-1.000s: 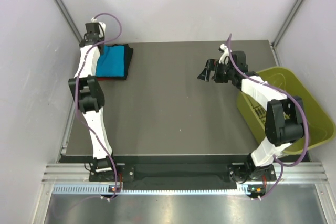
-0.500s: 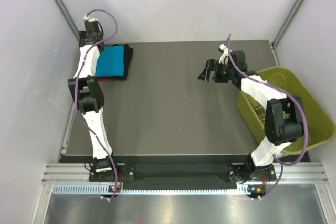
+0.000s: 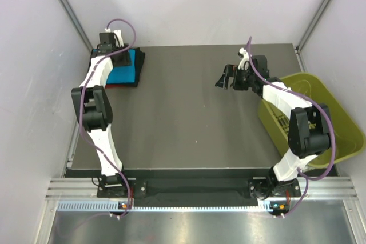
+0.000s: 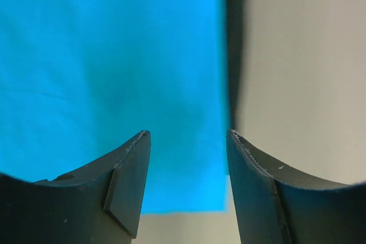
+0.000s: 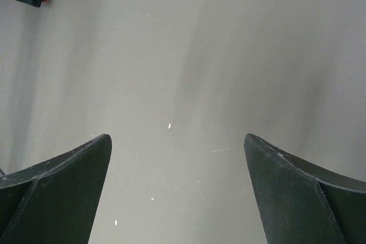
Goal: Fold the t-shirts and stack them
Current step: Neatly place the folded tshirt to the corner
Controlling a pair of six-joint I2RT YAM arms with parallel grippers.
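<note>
From above, the t-shirts sat folded in one stack at the far left corner of the table [image 3: 189,118]. The teal shirt [image 3: 123,70] lay on top, the black shirt [image 3: 140,66] showed along the stack's right edge, and a sliver of the red shirt [image 3: 112,86] peeked out at its near edge. The left gripper [image 3: 119,56] hung over the far part of that stack, though from up there I could not tell how its claw stood. The right gripper [image 3: 225,77] was out over the bare table toward the far right, well apart from the shirts, its claw spread. The yellow-green bin [image 3: 337,121] stood on the table's right side. The left wrist camera settled the first matter. The two fingers stood apart with nothing between them, above the flat teal cloth near its right edge, where a dark strip of the black shirt ran alongside and grey table lay beyond. In the right wrist view the claw gaped wide over bare table, gripping nothing, and the stack showed only as a small teal, black and red corner at the top left.
</note>
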